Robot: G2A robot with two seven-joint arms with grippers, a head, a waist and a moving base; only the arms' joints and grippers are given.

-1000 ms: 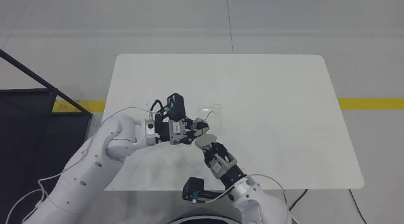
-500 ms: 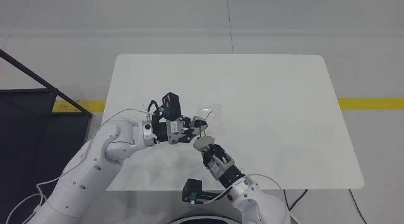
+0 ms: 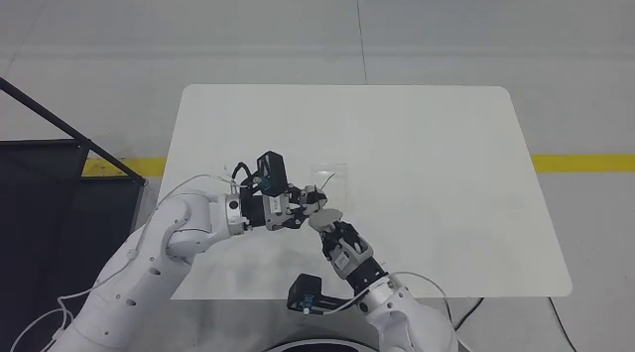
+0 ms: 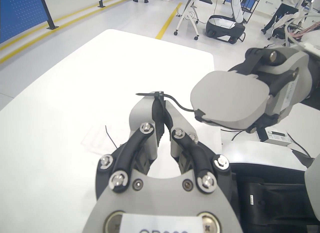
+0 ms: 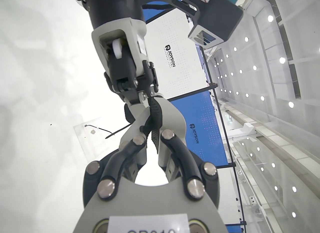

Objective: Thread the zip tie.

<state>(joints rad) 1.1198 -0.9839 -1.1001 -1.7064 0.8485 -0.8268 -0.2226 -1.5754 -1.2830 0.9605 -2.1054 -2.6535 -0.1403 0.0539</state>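
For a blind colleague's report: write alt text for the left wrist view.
The left gripper pinches a black zip tie above a white table; its strap curves across to the right gripper, which grips it too. A second tie lies on a clear sheet.

Robot lab: yellow floor lines (image 3: 585,162), blue partitions (image 4: 20,1).

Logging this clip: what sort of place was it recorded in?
Probably a robotics lab or test hall: yellow floor lines, blue partition panels, and another white robot standing beyond the white table.
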